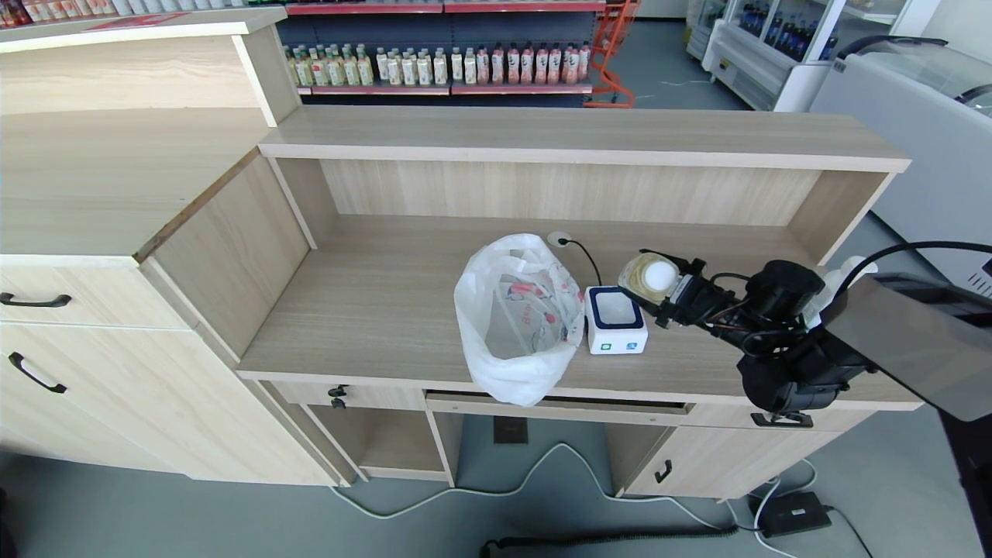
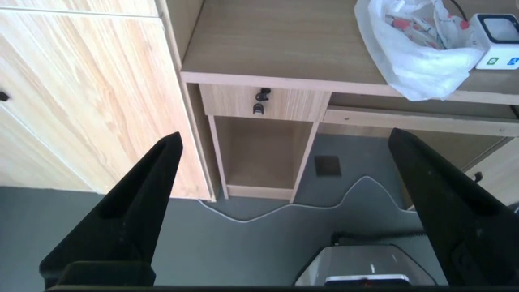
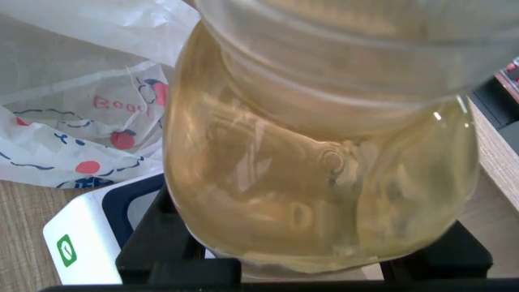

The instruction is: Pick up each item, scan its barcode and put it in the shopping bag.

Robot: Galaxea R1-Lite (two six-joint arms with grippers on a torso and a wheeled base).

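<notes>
on the wooden counter (image 1: 372, 310), the white shopping bag (image 1: 515, 318) stands open, with the scanner (image 1: 614, 318) just beside it on its right. the right gripper (image 1: 673, 297) is clamped on a bottle (image 1: 651, 277) of yellowish liquid with a white cap, held tilted at the scanner's far right edge; whether it touches the scanner is hard to tell. the right wrist view has the bottle between the fingers, scanner and bag beyond. the left gripper (image 2: 285, 146) is held high before the counter's front, fingers spread wide, over the floor (image 2: 243, 251).
</notes>
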